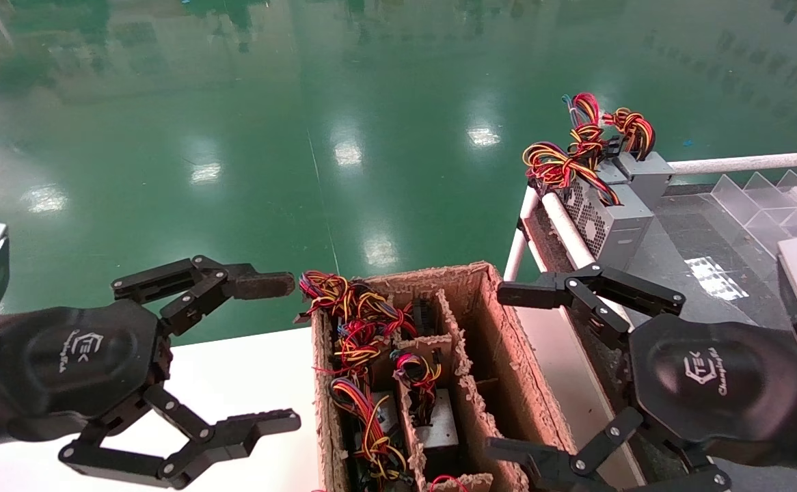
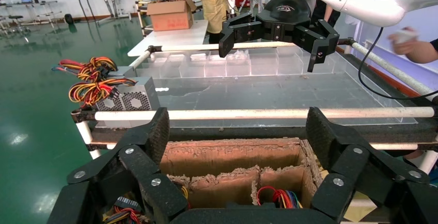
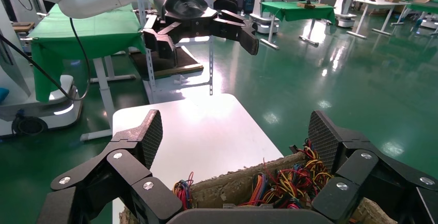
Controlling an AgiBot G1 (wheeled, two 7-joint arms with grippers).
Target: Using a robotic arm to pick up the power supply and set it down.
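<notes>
Cardboard box (image 1: 480, 321) with ragged dividers is sitting between the two arms, its compartments holding several grey power supply units whose red, yellow and orange wire bundles (image 1: 354, 321) are spilling over the top. The left tool (image 1: 272, 352) is hovering just beside the box's left wall, above the white worktop (image 1: 234, 383), with its black linkage fingers (image 1: 258, 283) spread wide and gripping nothing. The right tool (image 1: 518, 372) is hanging at the box's right side, likewise gaping open and empty; in the left wrist view it (image 2: 271, 41) is showing farther off above a clear-surfaced rack. Two more power supplies are lying on that rack (image 1: 713, 260) to the right, near its far left corner, leaning against a white tube rail (image 1: 566, 229), with their coloured wires (image 1: 583, 147) pointing away over the green floor (image 1: 303, 102). Clear plastic dividers (image 1: 767, 198) are standing further along the rack.
</notes>
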